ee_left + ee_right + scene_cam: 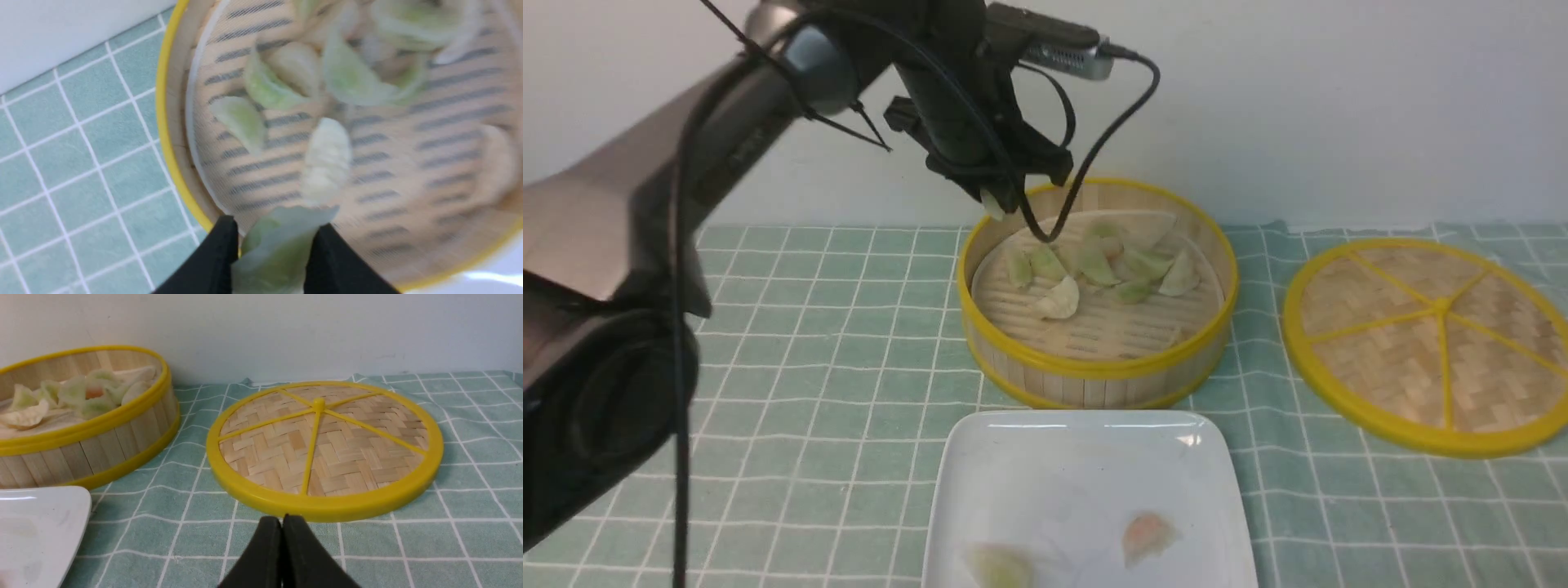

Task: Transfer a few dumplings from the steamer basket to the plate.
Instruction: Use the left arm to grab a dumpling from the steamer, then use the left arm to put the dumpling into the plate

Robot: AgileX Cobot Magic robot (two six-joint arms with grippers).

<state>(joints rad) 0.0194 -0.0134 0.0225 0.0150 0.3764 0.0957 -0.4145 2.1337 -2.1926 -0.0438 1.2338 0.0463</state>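
1. Nearest: plate on checked cloth, front edge cut off by the frame. On it, pink-orange dumpling right of centre and pale green dumpling at the near left, apart from each other.
2. Just behind the plate: steamer basket. Near wall close to the plate's far edge; cannot tell whether touching. Inside, dumplings clustered toward the far half, mostly pale green, overlapping. Whitish dumpling at the cluster's near-left edge.
3. Right of the basket, apart from it: lid, flat on the cloth, woven face up, yellow spokes.
4. Right gripper low over the cloth, held back well short of the lid, fingers pressed together tip to tip.
5. Left arm reaching in from the near left, rising across the frame, wrist bent down over the basket's far-left rim.
6. Left gripper pointing down, above the basket floor, clamped on held dumpling, pale green, pinched between black fingers.
7. In the way: cable looping down from the wrist, crossing the basket's far-left rim and covering a little of the cluster.
8. Farthest: plain pale wall.
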